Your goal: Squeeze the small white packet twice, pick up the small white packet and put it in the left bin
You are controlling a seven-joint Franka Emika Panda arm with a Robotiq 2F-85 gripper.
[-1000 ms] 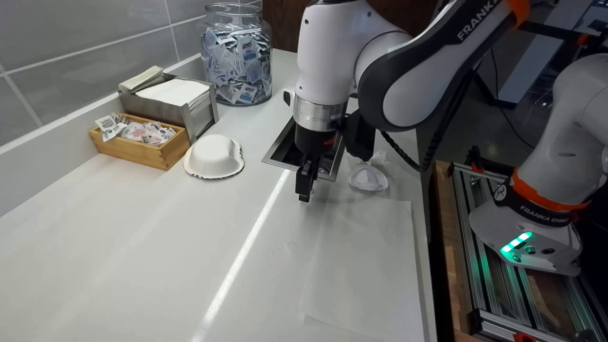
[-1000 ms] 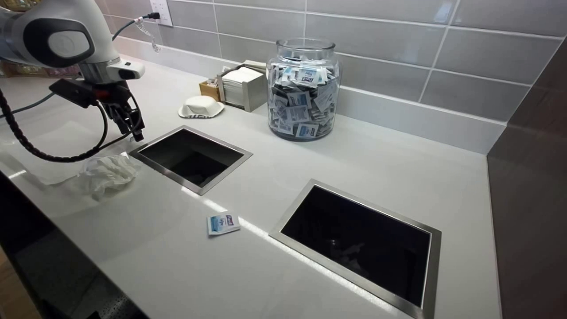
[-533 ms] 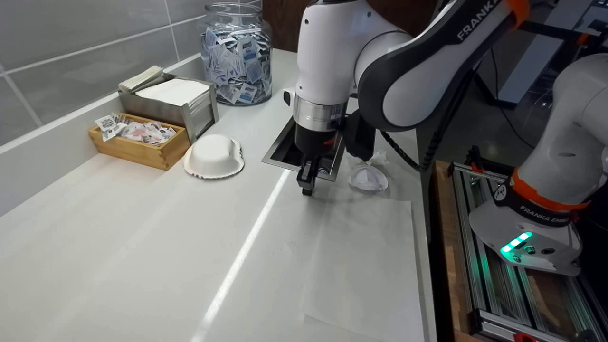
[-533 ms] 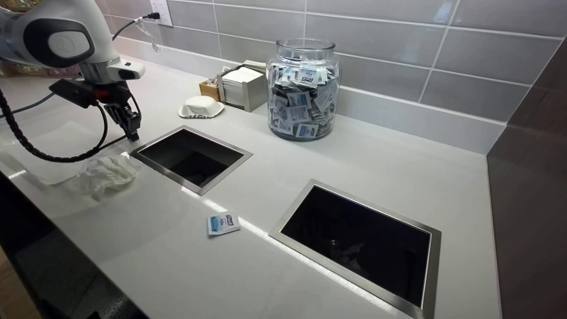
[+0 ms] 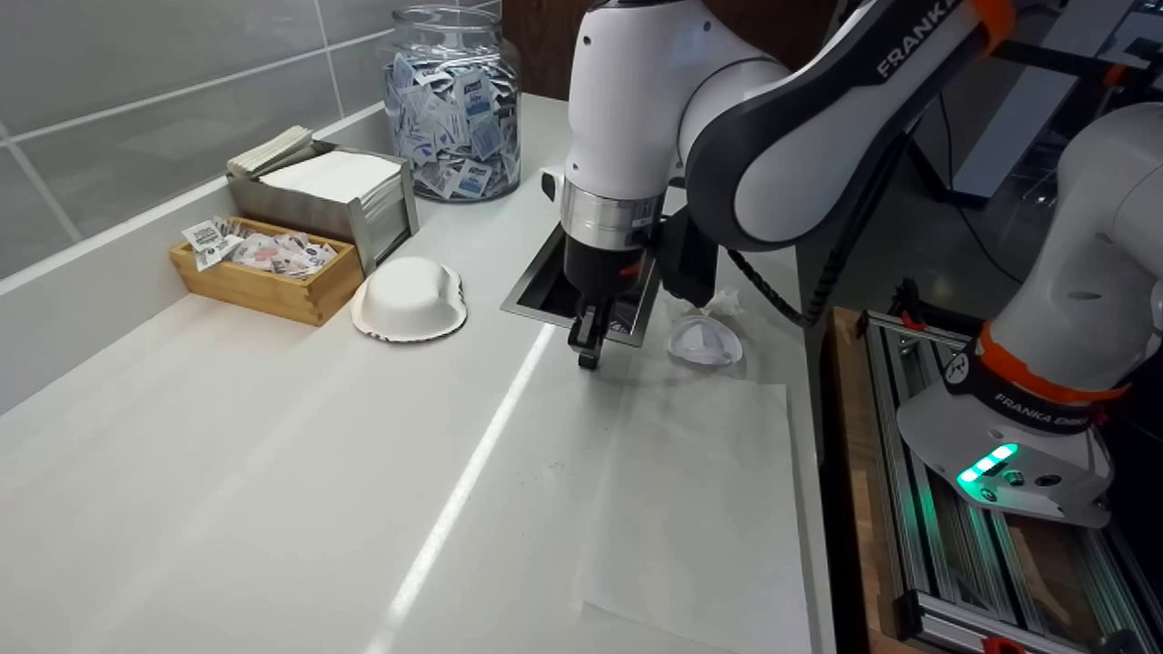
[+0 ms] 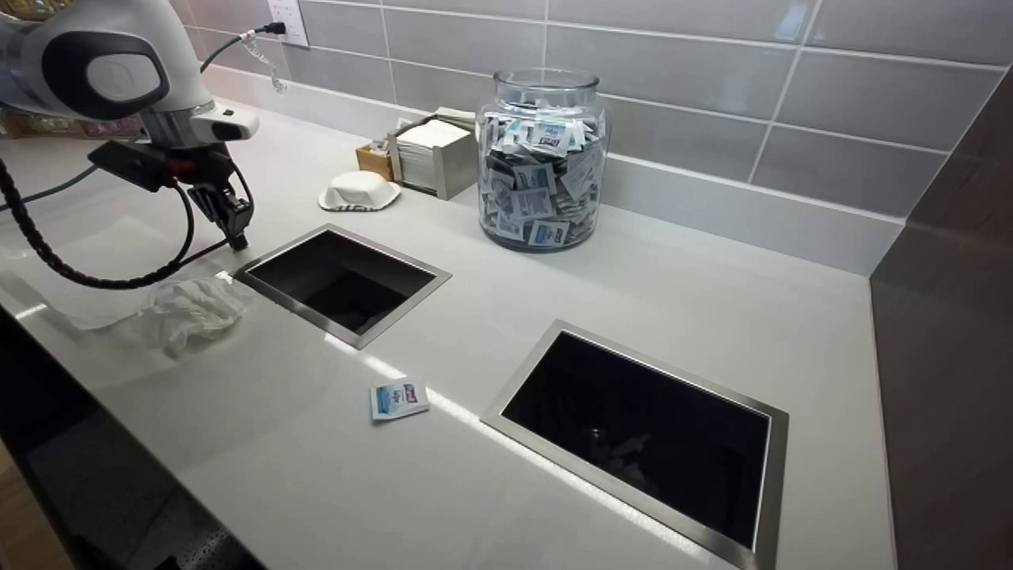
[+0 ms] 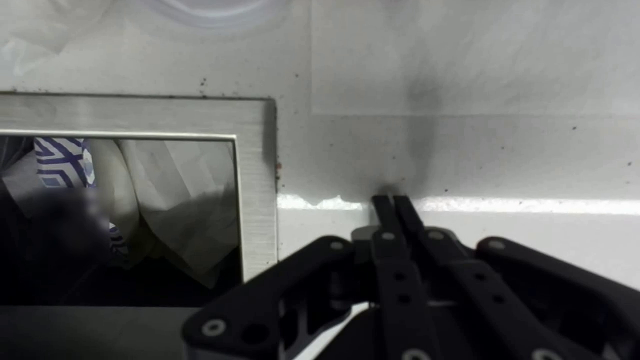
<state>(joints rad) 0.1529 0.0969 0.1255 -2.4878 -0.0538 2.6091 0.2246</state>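
Note:
My gripper (image 7: 391, 199) is shut, its dark fingertips almost meeting. Only a thin pale sliver shows between them, and I cannot tell whether it is bare counter or something thin. In both exterior views the gripper (image 5: 588, 361) (image 6: 238, 243) points down, low over the counter beside a corner of the left bin (image 6: 299, 307). That bin has a steel rim (image 7: 257, 200) and holds crumpled waste. A small white packet (image 6: 400, 400) with blue print lies flat on the counter, well away from the gripper, between the left bin and the right bin (image 6: 617, 484).
Crumpled tissue (image 6: 194, 313) and a pale plastic lid or cup (image 5: 704, 341) lie near the left bin. A white sheet (image 5: 700, 509) covers part of the counter. Along the wall stand a packet-filled jar (image 6: 542, 158), a napkin holder (image 6: 455, 158), a wooden box (image 5: 273, 277) and an upturned bowl (image 5: 411, 298).
The gripper's jaws have come together over the last second, while the arm stayed about where it was. A tiny pale spot at the fingertips has gone from sight. The packet has not moved.

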